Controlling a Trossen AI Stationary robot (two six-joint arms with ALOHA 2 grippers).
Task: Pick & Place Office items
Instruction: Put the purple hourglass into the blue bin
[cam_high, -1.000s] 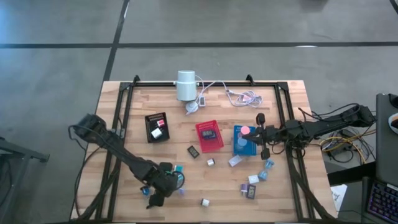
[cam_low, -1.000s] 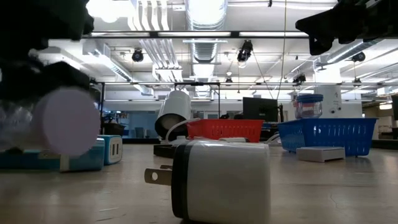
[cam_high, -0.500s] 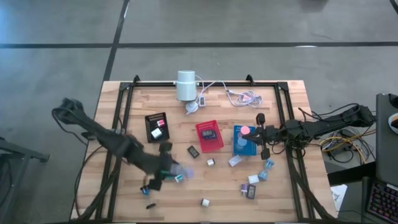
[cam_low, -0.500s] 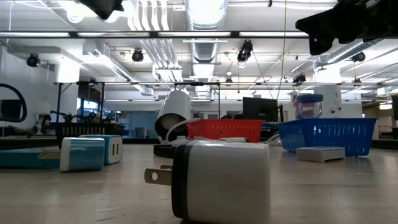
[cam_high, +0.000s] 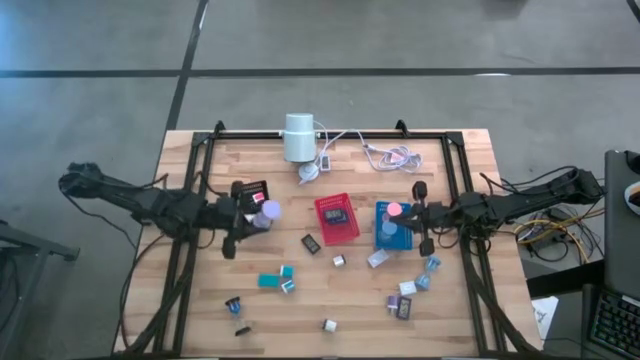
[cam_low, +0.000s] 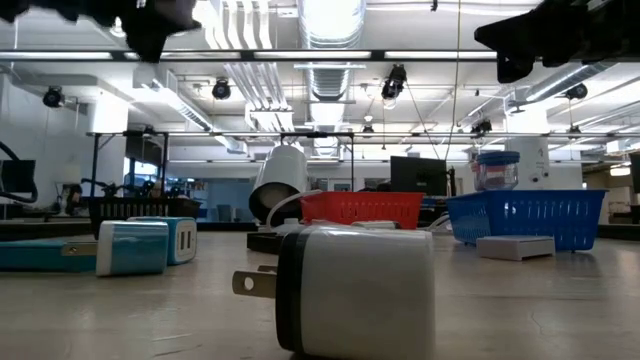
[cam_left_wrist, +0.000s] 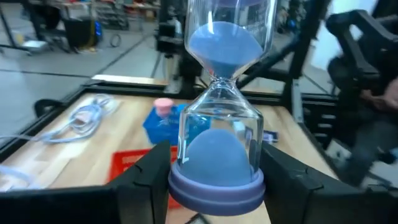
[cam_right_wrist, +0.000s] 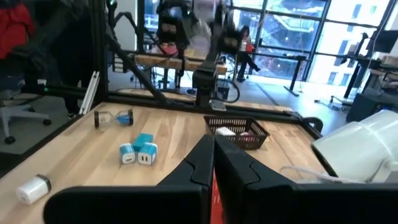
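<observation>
An hourglass (cam_left_wrist: 217, 112) with blue sand and lilac end caps is pinched between the fingers of the left end effector (cam_high: 247, 217), which is seen left of centre in the high view, just below the black tray (cam_high: 243, 194) and beside its lower right corner. In the left wrist view the glass is held near one lilac cap, with a dark finger (cam_left_wrist: 149, 177) pressed to each side of the bulb. The item is carried clear of the wooden surface (cam_high: 300, 310).

The step in hand is judged to be the carry to a tray. For it to be done well, the grip is best kept unchanged, since glass is smooth and a looser hold could let it slide. The end effector should be brought squarely over the chosen tray, whether the black one alongside or the red tray (cam_high: 337, 218) at mid-frame, and lowered until the cap is inside the rim before the fingers are parted. A release from height should be avoided.

The right end effector (cam_high: 425, 243), its fingers pressed together and empty, is held over the right part of the surface beside the blue tray (cam_high: 381, 238). Other items are left loose: teal blocks (cam_high: 277, 279) at lower centre and a white plug (cam_low: 355, 290) at centre in the low view.
</observation>
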